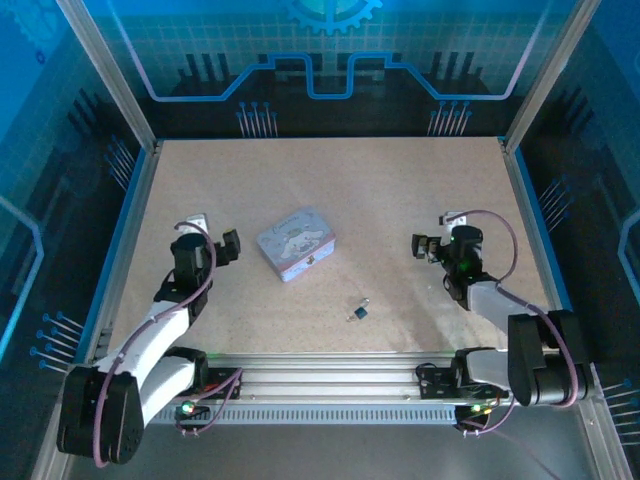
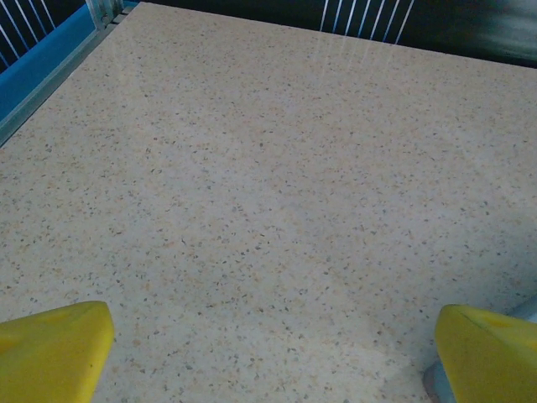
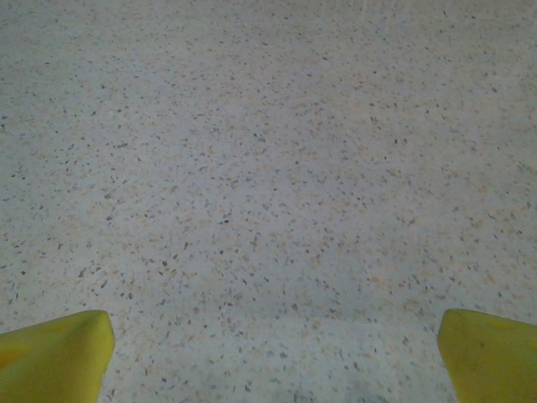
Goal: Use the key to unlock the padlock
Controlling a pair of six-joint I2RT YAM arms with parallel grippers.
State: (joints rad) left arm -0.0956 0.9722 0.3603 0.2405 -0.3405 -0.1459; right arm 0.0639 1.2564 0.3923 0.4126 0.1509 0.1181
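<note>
The padlock (image 1: pixel 358 311) is a tiny dark thing with a silvery part, lying on the speckled table in front of the middle. I cannot tell a key apart from it. My left gripper (image 1: pixel 232 246) hovers left of the tin box, well away from the padlock, and is open, its yellow fingertips (image 2: pixel 59 344) wide apart over bare table. My right gripper (image 1: pixel 421 246) is up and to the right of the padlock. It is open too, with nothing but table between its yellow fingertips (image 3: pixel 54 353).
A grey-blue tin box (image 1: pixel 295 243) with a picture on its lid sits left of centre, between the grippers. Blue rails (image 1: pixel 120 240) and frame posts border the table (image 1: pixel 330 180). An aluminium rail (image 1: pixel 320 370) runs along the near edge.
</note>
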